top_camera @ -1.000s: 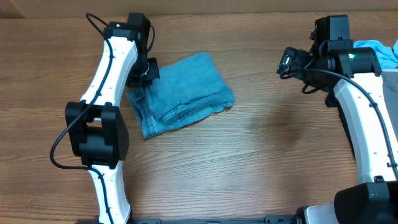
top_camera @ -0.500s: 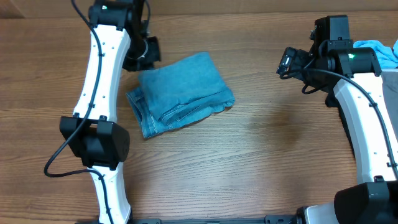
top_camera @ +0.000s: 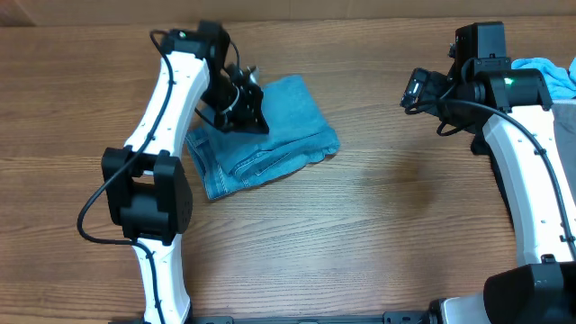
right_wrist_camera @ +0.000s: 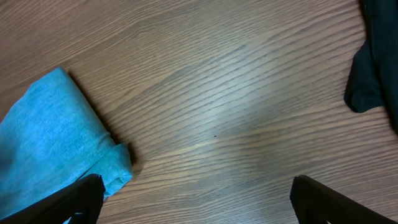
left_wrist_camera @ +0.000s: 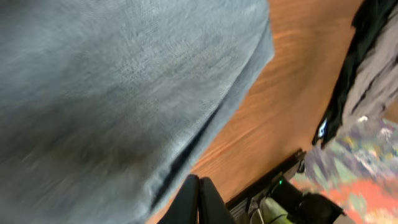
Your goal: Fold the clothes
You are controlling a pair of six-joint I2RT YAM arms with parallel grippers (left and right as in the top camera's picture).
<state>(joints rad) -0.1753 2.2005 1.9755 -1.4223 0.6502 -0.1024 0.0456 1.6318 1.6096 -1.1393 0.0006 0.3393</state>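
Note:
The clothes in play are folded light-blue denim jeans, lying left of the table's middle. My left gripper hangs over their upper left part, shut, with its fingers pressed together and nothing between them. The left wrist view shows the denim blurred and close beneath, its folded edge running down to the wood. My right gripper stands open above bare wood at the upper right, well apart from the jeans. In the right wrist view a corner of the jeans lies at the left.
A sky-blue garment lies at the table's right edge behind the right arm. A dark garment shows at the right of the right wrist view. Dark and grey garments hang beyond the table edge.
My left arm has swung from the jeans' left edge, up toward the back, then right over the jeans. Its gripper closed. The right arm and the jeans have not moved.

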